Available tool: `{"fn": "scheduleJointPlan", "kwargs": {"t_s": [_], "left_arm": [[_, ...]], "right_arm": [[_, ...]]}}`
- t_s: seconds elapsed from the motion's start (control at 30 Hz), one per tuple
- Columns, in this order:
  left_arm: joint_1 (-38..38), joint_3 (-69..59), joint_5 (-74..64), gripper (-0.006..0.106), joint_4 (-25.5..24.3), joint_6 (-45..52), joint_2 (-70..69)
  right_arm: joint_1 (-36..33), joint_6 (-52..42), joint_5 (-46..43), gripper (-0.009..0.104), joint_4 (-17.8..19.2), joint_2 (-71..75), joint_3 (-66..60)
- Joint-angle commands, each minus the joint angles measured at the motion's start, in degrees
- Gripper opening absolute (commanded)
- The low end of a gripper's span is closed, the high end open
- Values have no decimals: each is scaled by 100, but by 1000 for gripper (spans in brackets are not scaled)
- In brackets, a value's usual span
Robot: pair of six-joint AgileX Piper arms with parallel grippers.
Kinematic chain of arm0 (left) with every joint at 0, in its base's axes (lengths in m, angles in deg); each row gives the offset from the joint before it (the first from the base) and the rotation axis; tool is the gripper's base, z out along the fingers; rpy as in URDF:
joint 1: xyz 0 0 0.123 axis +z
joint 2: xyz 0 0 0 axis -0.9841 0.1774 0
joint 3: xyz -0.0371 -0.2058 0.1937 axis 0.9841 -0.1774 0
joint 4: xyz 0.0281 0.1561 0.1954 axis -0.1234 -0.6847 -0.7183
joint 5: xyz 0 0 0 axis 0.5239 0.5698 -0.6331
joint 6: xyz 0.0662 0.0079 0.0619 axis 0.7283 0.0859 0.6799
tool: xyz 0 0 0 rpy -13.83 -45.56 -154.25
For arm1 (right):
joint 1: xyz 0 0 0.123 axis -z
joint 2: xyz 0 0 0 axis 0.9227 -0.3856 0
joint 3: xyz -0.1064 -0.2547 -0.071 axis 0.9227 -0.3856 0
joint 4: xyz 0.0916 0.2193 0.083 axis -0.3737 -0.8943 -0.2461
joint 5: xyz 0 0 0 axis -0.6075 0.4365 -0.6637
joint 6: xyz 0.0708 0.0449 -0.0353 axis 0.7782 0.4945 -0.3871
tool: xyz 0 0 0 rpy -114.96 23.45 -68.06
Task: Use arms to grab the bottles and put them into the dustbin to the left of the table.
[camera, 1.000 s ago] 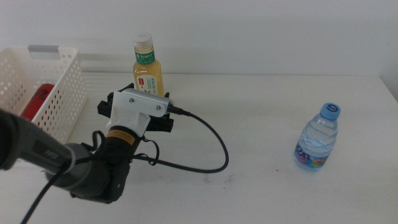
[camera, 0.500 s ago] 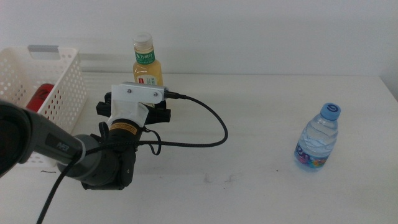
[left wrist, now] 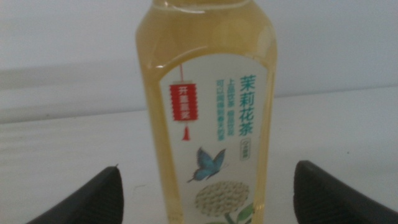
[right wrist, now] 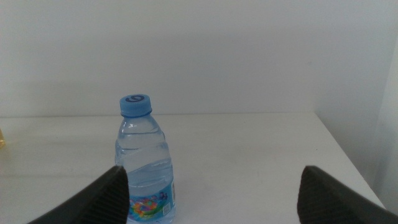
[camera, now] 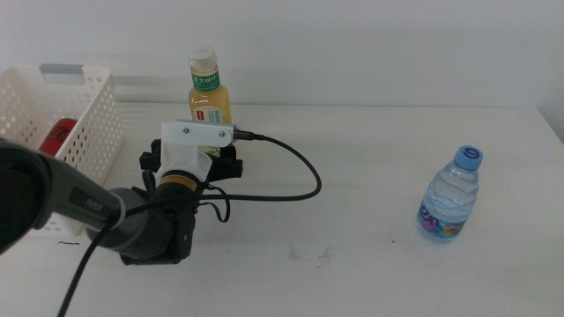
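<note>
Over the last second the left gripper [left wrist: 205, 186] has lowered a little, jaws spread wide, at the tea bottle [camera: 208, 92] standing upright at the tabletop's [camera: 370, 158] back, so a grasp looks imminent.

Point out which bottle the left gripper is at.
The yellowish tea bottle, between the open left gripper jaws; the blue-capped water bottle stands far off.

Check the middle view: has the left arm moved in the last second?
Yes. The left gripper has lowered a little at the tea bottle, which stayed put; its open jaws now flank the bottle.
</note>
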State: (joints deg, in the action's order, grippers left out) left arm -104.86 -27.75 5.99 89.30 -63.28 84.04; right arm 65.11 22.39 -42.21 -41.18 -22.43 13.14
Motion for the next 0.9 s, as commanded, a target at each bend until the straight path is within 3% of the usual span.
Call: {"fn": "scheduleJointPlan", "kwargs": {"t_s": [0.0,0.3,0.7,0.87], "left_arm": [[-5,142,-47,94,51,-59,106],[61,1019,-228,94,49,-45,787],[191,1044,-268,94,79,-2,803],[329,1066,-276,94,-222,16,825]], "right_arm": [[-6,-41,-46,93,13,22,-17],[-6,-41,-46,93,13,22,-17],[-6,-41,-46,93,13,22,-17],[-6,-41,-46,93,13,22,-17]]}}
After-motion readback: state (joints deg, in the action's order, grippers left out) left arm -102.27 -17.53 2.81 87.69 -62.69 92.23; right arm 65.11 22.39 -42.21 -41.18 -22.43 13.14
